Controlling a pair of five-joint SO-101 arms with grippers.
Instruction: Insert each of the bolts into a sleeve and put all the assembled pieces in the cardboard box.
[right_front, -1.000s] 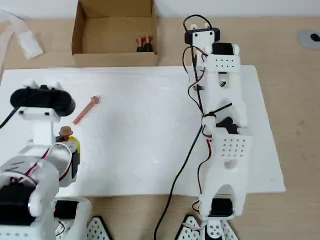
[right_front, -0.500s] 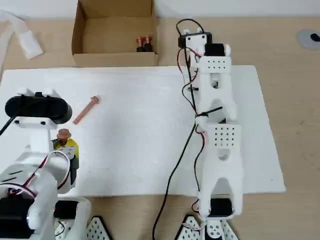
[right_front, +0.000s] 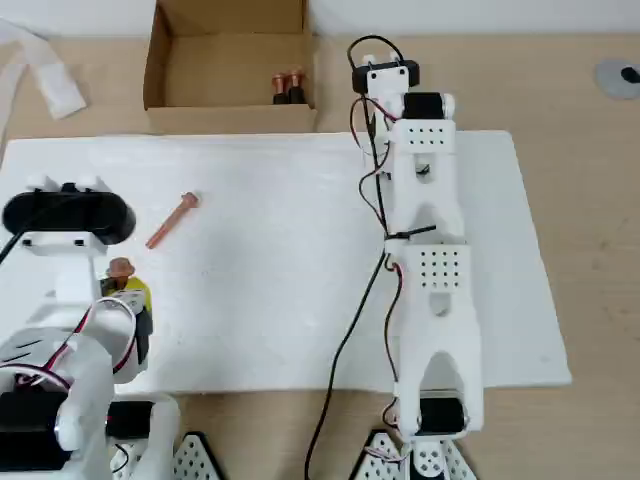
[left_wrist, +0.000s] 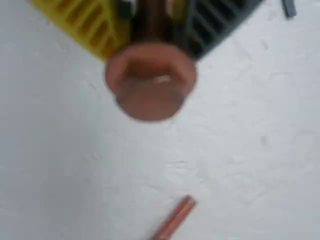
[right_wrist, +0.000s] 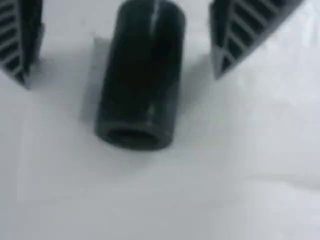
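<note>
Copper bolt (left_wrist: 150, 80) in left fingers (left_wrist: 85, 25) — right fingers (right_wrist: 245, 30) advanced, straddling black sleeve (right_wrist: 140, 75).

Gripped copper bolt (left_wrist: 150, 80), loose bolt (right_front: 172, 221) lying flat, black sleeve (right_wrist: 140, 75) seemingly on side

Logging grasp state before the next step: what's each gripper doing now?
Left gripper: shut on a bolt, head sticking out past the jaws.
Right gripper: open, jaws either side of a black sleeve.
</note>
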